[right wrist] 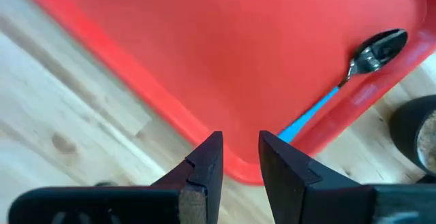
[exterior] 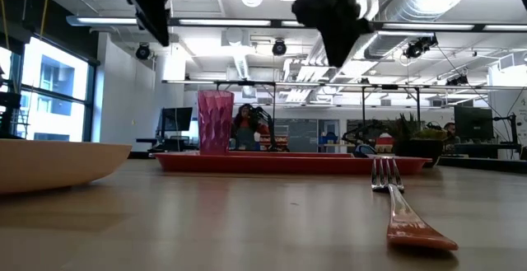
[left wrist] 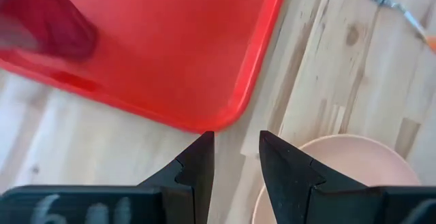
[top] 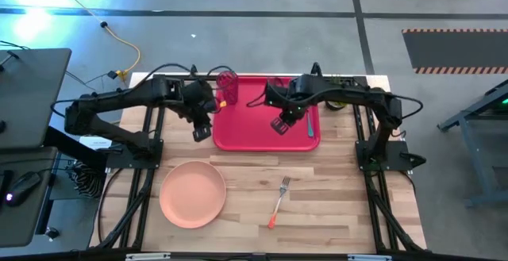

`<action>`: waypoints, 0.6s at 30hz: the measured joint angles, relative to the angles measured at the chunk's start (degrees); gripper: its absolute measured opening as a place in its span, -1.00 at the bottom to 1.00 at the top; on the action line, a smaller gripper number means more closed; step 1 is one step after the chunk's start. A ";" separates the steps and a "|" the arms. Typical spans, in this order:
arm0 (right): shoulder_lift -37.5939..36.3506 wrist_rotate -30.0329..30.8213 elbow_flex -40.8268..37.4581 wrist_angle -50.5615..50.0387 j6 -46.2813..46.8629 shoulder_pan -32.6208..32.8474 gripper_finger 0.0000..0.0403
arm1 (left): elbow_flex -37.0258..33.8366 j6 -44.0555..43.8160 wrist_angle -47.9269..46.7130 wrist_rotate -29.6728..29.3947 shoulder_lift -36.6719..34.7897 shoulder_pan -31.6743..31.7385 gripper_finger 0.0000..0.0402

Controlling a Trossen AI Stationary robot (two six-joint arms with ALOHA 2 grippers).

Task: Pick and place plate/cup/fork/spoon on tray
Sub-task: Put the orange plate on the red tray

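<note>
Bright and even from overhead on the table (top: 317, 205), with only soft, short shadows under the arms. Strong cyan-white glare at the far left corner of the high view, bleeding over the floor there. In the low view, lit by long ceiling strips and a pale window at left — room sharp, the near fork (exterior: 403, 205) and plate (exterior: 49, 162) soft, arms overhead reduced to dark silhouettes. Cup (exterior: 215, 121) glowing translucent against the backlight. Wrist views washed and smeary — cup (left wrist: 41, 20) a blurred red mass, tray (right wrist: 204, 54) rim streaked, spoon (right wrist: 361, 64) bowl catching a small glint.
</note>
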 joint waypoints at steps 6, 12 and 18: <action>0.00 5.93 7.01 -7.96 3.62 5.22 -0.57 | -7.29 -4.77 3.02 -0.07 -3.15 -3.66 -0.46; -1.12 10.25 14.81 -7.75 4.62 8.26 -0.57 | -11.11 -4.17 3.87 -0.09 -6.76 -8.45 -0.46; -1.63 13.69 23.47 -7.72 2.47 9.92 -0.57 | -15.85 -4.56 4.56 -1.04 -9.92 -12.65 -0.46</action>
